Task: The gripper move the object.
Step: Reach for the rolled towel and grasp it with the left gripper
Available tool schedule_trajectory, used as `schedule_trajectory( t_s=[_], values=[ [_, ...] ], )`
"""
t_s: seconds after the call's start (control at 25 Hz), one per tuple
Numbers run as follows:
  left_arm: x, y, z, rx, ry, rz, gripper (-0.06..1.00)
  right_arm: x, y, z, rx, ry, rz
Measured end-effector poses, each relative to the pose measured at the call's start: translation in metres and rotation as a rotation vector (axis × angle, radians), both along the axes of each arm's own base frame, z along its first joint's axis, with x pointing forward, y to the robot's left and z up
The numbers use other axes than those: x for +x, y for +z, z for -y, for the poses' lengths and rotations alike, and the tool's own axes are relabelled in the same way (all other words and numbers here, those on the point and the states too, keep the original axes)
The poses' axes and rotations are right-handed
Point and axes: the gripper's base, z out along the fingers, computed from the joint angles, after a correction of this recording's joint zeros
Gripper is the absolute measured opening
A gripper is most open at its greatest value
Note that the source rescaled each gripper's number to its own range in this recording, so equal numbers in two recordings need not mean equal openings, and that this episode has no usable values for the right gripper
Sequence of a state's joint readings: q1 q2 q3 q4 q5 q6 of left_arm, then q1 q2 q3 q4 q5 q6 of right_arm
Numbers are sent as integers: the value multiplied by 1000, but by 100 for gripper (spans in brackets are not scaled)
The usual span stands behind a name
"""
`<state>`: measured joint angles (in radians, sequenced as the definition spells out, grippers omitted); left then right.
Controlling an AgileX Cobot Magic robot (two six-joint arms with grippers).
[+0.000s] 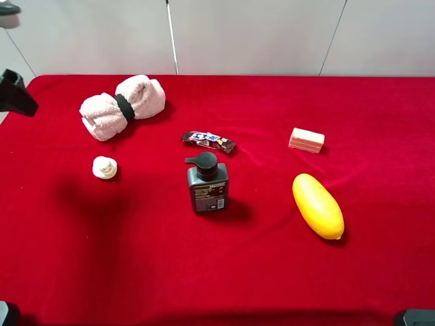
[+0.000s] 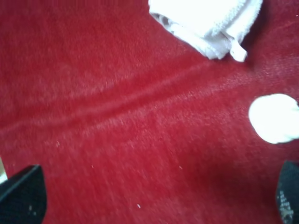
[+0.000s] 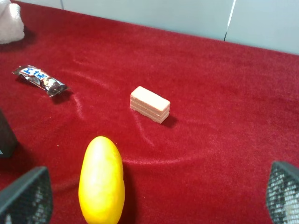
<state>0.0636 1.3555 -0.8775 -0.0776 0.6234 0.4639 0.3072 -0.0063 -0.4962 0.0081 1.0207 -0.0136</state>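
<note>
The pale pink rolled towel (image 1: 122, 106) is lying on the red desk (image 1: 380, 272), beyond the black pump bottle (image 1: 206, 183) and off to the left arm's side of it, near the far edge. A black band (image 1: 124, 106) is cinching it at the waist, so both ends are puffing out into fluffy lobes. A small white cap (image 1: 105, 167) is sitting between the towel and the near edge, level with the bottle's pump head, apart from both.

The left end effector (image 2: 154, 196) is hanging over bare cloth with its fingers spread wide and gripping nothing; its wrist view is showing one end of the towel (image 2: 205, 23) and the cap (image 2: 275, 119) ahead of it. The right end effector (image 3: 154, 196) is also gaping and empty, on the far side of the bottle from the towel, facing a yellow fruit (image 3: 102, 182) and a pink soap bar (image 3: 150, 104).

The towel is looking light, soft and compressible, with no risk of breaking. A pinch on a lobe would likely be squashing loose pile and could be pulling a fold free. The banded middle is appearing the firmest, narrowest spot, so closing across it from above seems the safest hold.
</note>
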Motion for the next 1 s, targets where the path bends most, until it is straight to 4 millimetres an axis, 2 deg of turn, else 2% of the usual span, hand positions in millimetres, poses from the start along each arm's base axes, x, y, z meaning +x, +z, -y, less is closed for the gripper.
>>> schedule_trajectory(
  t_s=[0.2, 0.48, 1.0],
  values=[
    [25, -17, 4, 38, -101, -27, 97, 0, 0, 0, 0, 0, 0],
    [59, -37, 19, 67, -222, -66, 97, 0, 0, 0, 0, 0, 0],
    [113, -71, 60, 97, -386, -68, 97, 0, 0, 0, 0, 0, 0]
  ],
)
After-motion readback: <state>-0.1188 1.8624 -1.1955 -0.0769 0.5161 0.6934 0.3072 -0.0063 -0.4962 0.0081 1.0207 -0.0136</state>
